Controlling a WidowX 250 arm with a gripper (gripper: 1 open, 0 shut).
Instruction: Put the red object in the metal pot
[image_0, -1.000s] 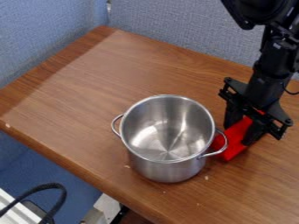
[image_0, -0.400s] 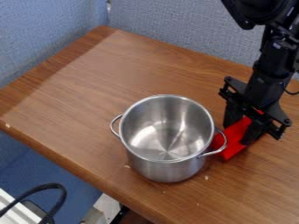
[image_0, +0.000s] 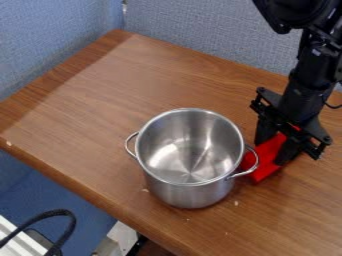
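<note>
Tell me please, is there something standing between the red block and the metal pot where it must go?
Nothing visible does. The red object lies on the table right beside the metal pot, under the gripper, which is shut on it. The pot looks empty.

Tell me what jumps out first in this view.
The shiny metal pot near the table's front edge, empty inside. Just right of it, the black gripper points straight down, shut on the red object, which lies on the tabletop beside the pot's handle.

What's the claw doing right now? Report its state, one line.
Claw: shut on the red block, which still rests on the table beside the metal pot.
</note>
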